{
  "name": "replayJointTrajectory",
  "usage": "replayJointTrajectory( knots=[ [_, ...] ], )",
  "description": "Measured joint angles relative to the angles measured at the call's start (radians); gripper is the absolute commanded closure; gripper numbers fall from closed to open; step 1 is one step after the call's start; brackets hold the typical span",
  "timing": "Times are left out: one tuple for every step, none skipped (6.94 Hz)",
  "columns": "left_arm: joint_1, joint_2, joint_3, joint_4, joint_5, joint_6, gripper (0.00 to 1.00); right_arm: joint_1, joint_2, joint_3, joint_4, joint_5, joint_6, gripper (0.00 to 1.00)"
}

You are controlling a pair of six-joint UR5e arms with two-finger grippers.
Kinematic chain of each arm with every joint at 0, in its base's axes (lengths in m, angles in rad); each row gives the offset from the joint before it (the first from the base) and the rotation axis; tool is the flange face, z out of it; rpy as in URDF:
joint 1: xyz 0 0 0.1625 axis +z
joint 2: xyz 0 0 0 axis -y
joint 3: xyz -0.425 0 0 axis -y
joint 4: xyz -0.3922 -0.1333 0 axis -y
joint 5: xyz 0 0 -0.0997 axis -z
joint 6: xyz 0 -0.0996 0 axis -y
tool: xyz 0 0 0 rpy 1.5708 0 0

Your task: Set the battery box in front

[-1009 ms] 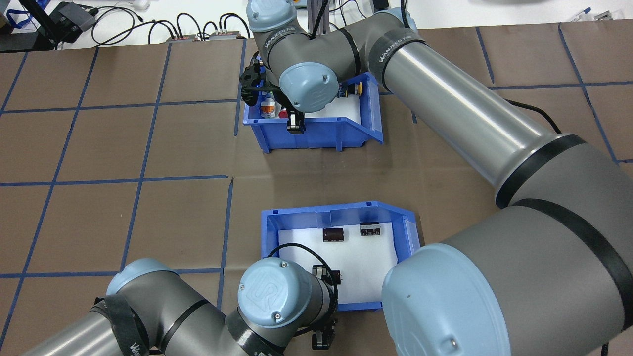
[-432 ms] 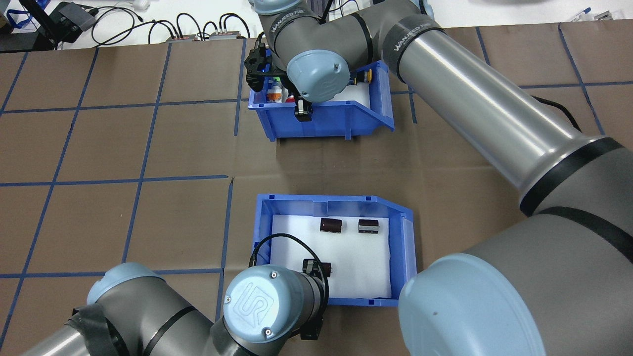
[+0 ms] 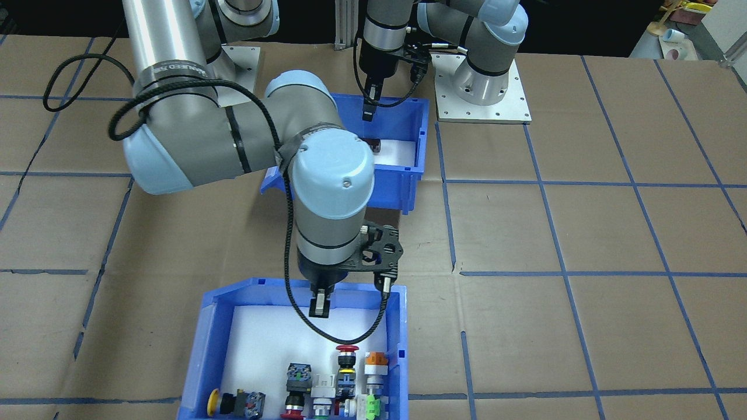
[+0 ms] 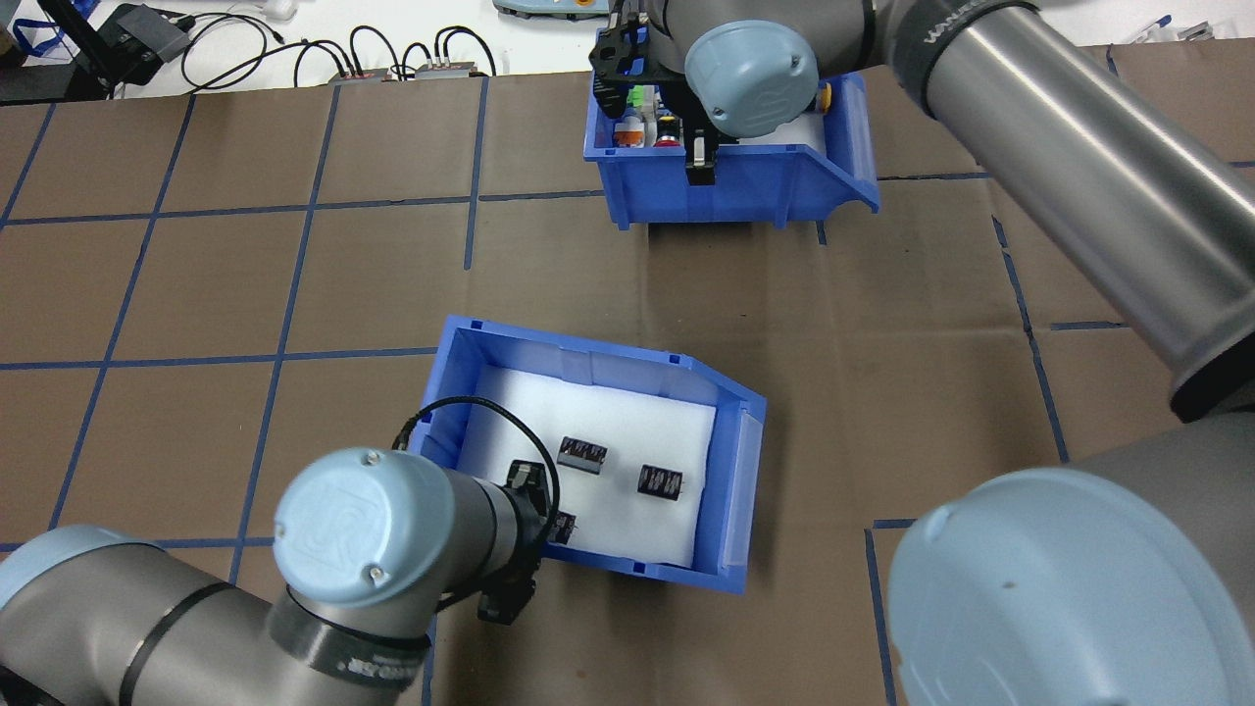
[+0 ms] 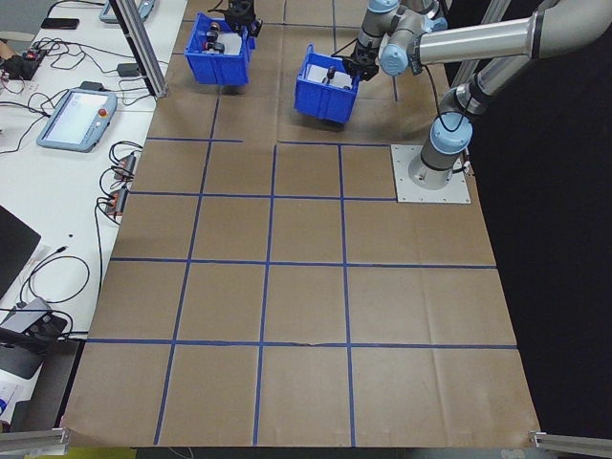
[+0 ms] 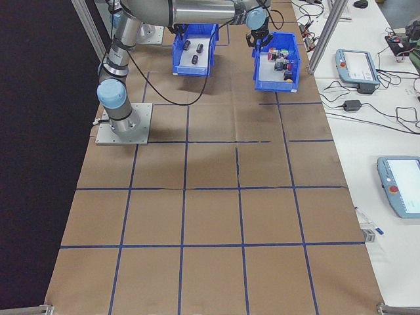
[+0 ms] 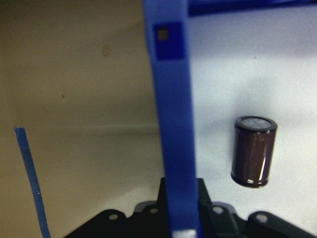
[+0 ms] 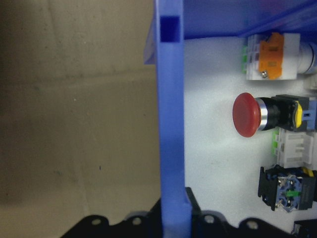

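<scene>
L gripper (image 4: 529, 534) clamped battery box (image 4: 730, 431) rear wall to swing it; R gripper (image 4: 698, 162) clamped push-button bin (image 4: 755, 186) wall, holding it lifted.

1. We see a table (image 4: 196, 284) covered in brown paper, with blue tape lines (image 4: 196, 360) gridding it beneath both grippers.
2. Two metal base plates lie on it: one (image 3: 513, 105) just behind the left gripper (image 3: 367, 111), one (image 3: 242, 58) well behind the right gripper (image 3: 318, 303).
3. The battery box (image 4: 730, 441) hangs at the left gripper and the button bin (image 4: 765, 181) at the right, each with a wall clamped between the jaws. We can tell that neither touches the paper.
</scene>
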Motion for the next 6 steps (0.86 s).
replayJointTrajectory(
  knots=[
    [0.113,-0.001,0.015,-0.008,-0.056,0.097,1.00,-0.049,-0.042,0.049,-0.002,0.003,-0.052,0.93],
    [0.213,-0.026,0.045,-0.011,-0.107,0.177,1.00,-0.108,-0.094,0.121,-0.009,0.007,-0.126,0.93],
    [0.290,-0.076,0.086,-0.009,-0.138,0.246,1.00,-0.172,-0.150,0.198,-0.016,0.013,-0.208,0.93],
    [0.338,-0.149,0.144,-0.004,-0.165,0.286,1.00,-0.234,-0.206,0.267,-0.022,0.018,-0.288,0.93],
    [0.362,-0.234,0.223,-0.001,-0.193,0.303,1.00,-0.286,-0.253,0.325,-0.030,0.021,-0.358,0.93],
    [0.370,-0.324,0.311,0.002,-0.206,0.304,1.00,-0.328,-0.291,0.370,-0.036,0.021,-0.416,0.93]
  ],
)
